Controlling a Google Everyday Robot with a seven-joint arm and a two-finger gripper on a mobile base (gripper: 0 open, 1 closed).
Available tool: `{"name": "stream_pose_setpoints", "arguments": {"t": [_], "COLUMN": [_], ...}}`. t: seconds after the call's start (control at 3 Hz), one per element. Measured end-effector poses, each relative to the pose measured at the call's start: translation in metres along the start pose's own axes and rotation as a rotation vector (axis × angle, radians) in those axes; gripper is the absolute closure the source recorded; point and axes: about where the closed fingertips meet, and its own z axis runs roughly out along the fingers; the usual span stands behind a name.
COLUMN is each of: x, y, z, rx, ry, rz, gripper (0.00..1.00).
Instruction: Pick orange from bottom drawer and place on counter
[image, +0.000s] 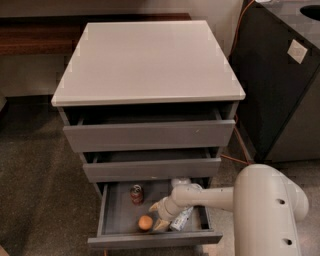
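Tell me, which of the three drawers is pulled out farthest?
The bottom drawer, lowest and shallowest; the gripper is inside it, just right of the orange.

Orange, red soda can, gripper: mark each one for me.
orange (145, 222), camera view, middle of the fruit.
red soda can (137, 194), camera view, middle of its side.
gripper (157, 216), camera view, midway between its fingertips, just right of the orange.
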Motion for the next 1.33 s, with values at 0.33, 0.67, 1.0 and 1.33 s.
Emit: {"name": "stream_pose_setpoints", "arguments": {"t": [0.33,0.67,1.0,1.33], "x": [-0.008,-0.008,-0.007,0.0], "y": [-0.012,-0.012,-0.021,-0.045], "z": [0.007,0.007,0.014,0.019], "rx": [-0.019,-0.022,-0.056,-0.086], "ry": [-0.012,-0.013,-0.024,-0.024], "rz": [-0.016,-0.014,0.018,0.046], "gripper": [0.0,0.0,0.0,0.0]}}
